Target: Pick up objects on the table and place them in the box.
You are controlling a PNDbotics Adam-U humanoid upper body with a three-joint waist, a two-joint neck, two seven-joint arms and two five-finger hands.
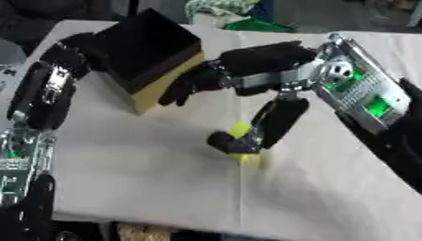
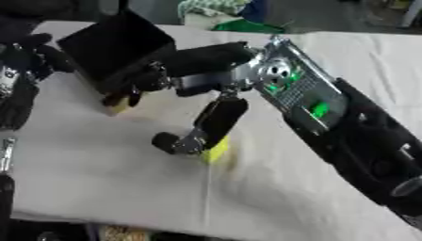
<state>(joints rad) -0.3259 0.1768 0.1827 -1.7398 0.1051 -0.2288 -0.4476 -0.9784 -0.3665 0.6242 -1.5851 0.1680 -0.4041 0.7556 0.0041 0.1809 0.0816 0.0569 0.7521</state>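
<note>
Yellow block point(image 1: 240, 129) at frame centre is looking small, light and rigid, so the right hand point(image 1: 247, 123), thumb well above it and fingers stretched toward the box point(image 1: 152, 56), is probably wanting its flat sides.

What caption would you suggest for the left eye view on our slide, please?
Right hand held above a small yellow object on the table, beside the black-topped box.

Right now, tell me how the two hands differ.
The right hand reaches over the table's middle, its thumb in the air above a small yellow thing; the left hand sits at the far left, beside the box. The right hand's fingers stretch toward the box; the left hand's cannot be made out. Both are black.
</note>
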